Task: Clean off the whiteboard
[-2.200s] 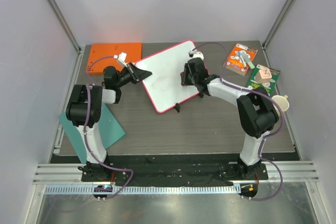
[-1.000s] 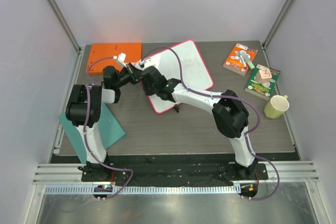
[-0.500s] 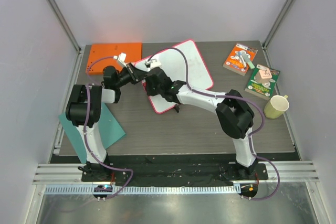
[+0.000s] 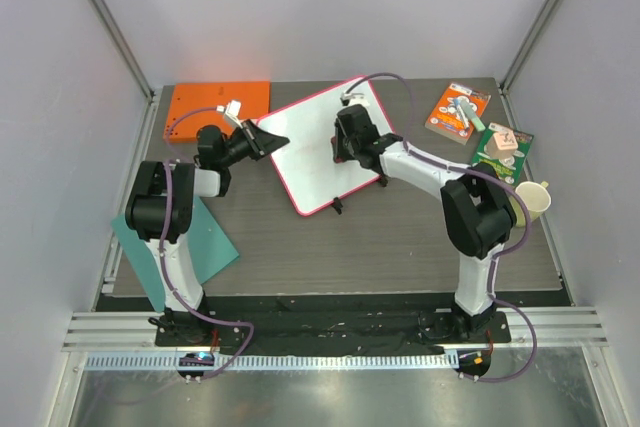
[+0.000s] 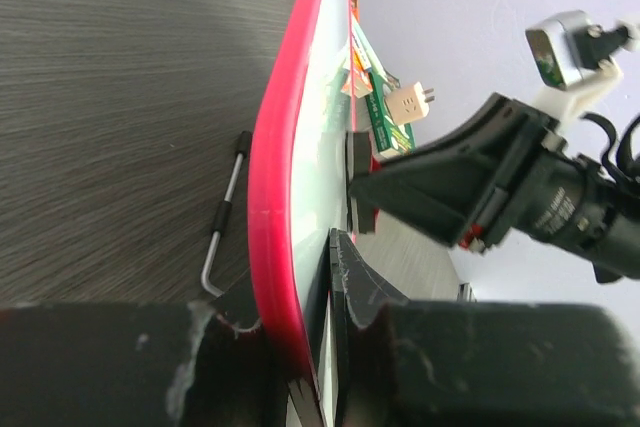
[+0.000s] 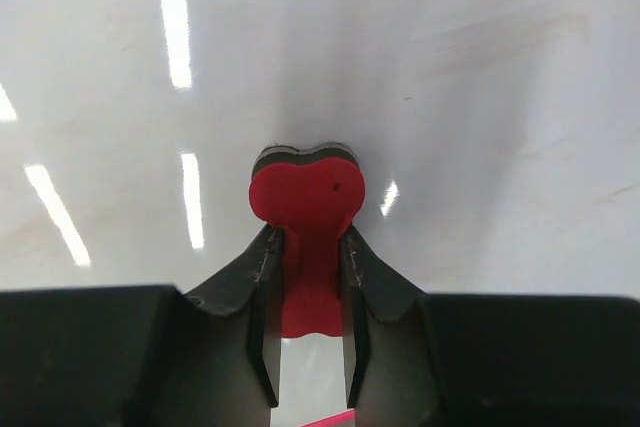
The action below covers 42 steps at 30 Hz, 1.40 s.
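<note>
Dark wood-grain table (image 4: 400, 247) in a pale-walled booth. The whiteboard (image 4: 312, 152) lies mid-back on it, turned diagonally, w/ a pink-red rim all round. Top cam puts the left gripper (image 4: 272, 139) at the board's left corner and the right gripper (image 4: 338, 150) over its upper middle, arm reaching in from the right. From up there neither tool's finger state is readable.

The wrist cams show it. Left wrist cam sees the board edge-on: the rim runs btwn the two black fingers (image 5: 355, 292), which are clamped onto it. The same cam catches the right tool side-on, its pad flat against the white face. A thin metal rod (image 5: 222, 222) w/ a dark sleeve lies on the table just beside the rim; in the top cam it's only a small dark mark at the board's near edge.

Right wrist cam shows only white surface w/ light streaks and faint grey smears. A red heart-shaped eraser (image 6: 305, 192) w/ a dark felt layer is pinched by its lower part btwn the fingers (image 6: 262, 277) and pressed to the board.

The top cam shows the rest:
- orange board (image 4: 218, 107), back left
- teal sheet (image 4: 185, 242), under the left arm
- two printed pkgs (image 4: 458, 112), back right
- yellow-green mug (image 4: 530, 202), right edge
</note>
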Each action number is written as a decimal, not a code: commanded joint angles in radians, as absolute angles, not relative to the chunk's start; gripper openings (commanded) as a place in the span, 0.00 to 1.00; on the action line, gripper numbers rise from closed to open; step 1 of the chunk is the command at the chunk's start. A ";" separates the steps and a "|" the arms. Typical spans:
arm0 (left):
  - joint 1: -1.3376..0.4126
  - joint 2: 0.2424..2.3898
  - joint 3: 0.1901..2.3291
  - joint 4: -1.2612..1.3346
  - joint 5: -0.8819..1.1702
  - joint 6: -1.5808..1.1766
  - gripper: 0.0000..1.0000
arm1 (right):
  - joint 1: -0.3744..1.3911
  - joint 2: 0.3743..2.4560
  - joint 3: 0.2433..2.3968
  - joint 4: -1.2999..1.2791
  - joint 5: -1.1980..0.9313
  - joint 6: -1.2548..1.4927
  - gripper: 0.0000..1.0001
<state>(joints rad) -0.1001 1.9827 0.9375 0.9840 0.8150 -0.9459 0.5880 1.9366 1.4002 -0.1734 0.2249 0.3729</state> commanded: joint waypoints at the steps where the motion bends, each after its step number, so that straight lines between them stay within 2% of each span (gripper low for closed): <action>1: -0.149 1.976 0.946 1.022 0.885 -0.719 0.00 | 0.503 2.077 1.325 -0.403 0.396 0.331 0.01; 13: -0.149 1.976 0.946 1.022 0.884 -0.719 0.00 | 0.365 2.169 1.592 -0.437 0.385 0.295 0.01; 21: -0.149 1.979 0.950 1.022 0.885 -0.719 0.00 | 0.347 2.224 1.787 -0.486 0.325 0.248 0.01; 30: -0.149 1.980 0.951 1.022 0.887 -0.721 0.00 | 0.474 2.183 1.759 -0.417 0.339 0.192 0.01; 42: -0.153 1.979 0.953 1.020 0.890 -0.719 0.00 | 0.604 2.241 1.838 -0.374 0.187 0.161 0.01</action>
<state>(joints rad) -0.1123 1.9781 0.9474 1.0035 0.8257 -0.9497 0.4313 2.1807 1.8229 -0.4461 0.5804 0.1341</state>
